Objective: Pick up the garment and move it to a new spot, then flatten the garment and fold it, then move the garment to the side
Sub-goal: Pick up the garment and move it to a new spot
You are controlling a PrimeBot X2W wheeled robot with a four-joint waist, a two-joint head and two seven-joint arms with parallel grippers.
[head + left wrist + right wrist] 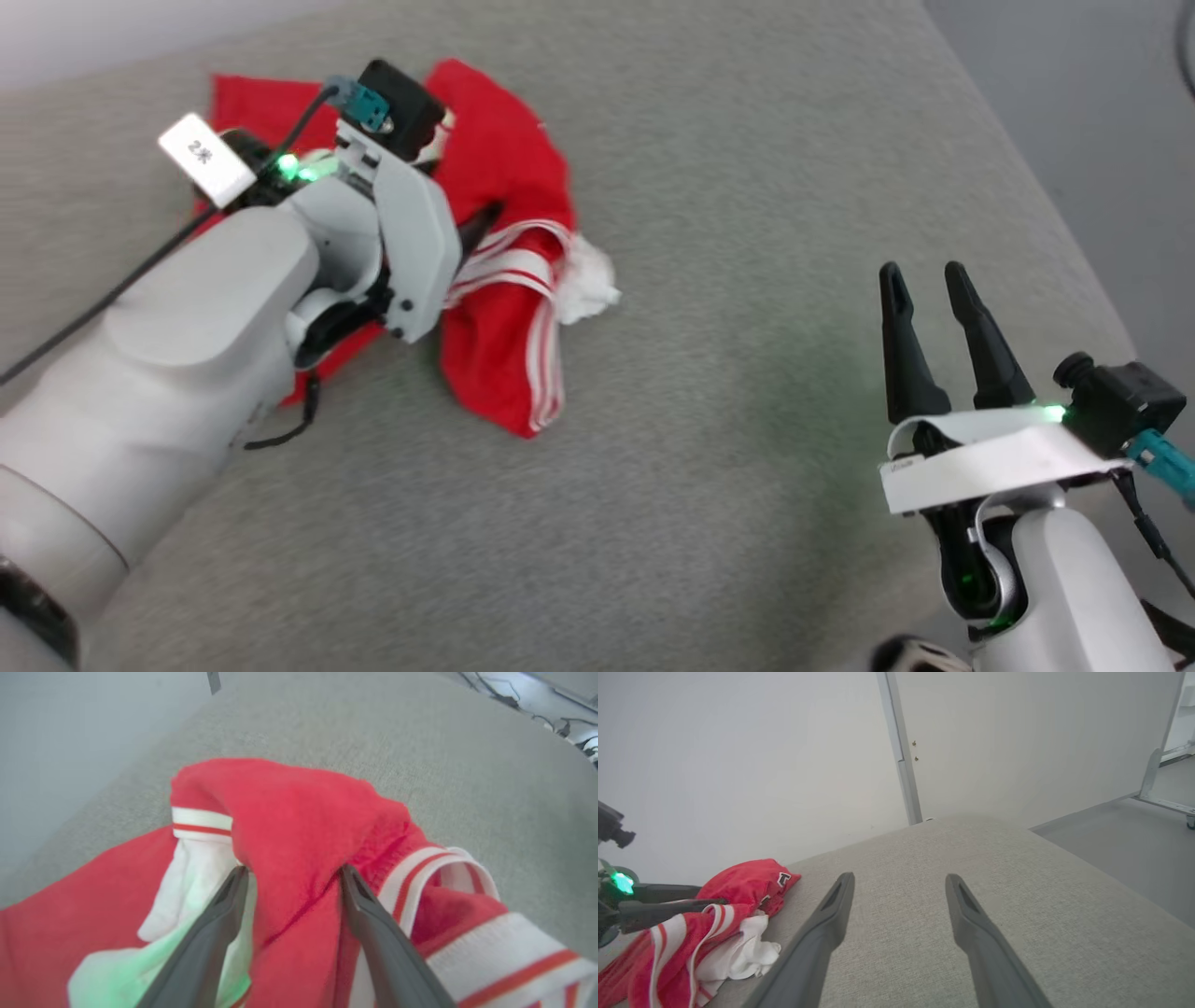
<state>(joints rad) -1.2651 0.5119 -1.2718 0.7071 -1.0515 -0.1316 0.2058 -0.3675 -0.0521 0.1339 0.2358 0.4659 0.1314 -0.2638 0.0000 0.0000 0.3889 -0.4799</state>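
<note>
Grey surface (700, 467) holds the garment (289, 812); left pincer (292, 872), spread apart, straddles its fold.

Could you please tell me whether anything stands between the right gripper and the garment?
Nothing visible does: only bare grey surface lies between the right gripper and the crumpled garment. The left gripper is open astride a red fold of it.

The left arm (168, 355) reached from the lower left toward the far left corner of the surface (747, 523), its pale wrist (415, 233) tipped downward with a green light lit beside it. The left gripper (292, 872) pointed forward at a slant, its two dark fingers spread wide. The right gripper (924, 271) hovered near the surface's right edge, fingers parted and pointing away from the robot.
</note>
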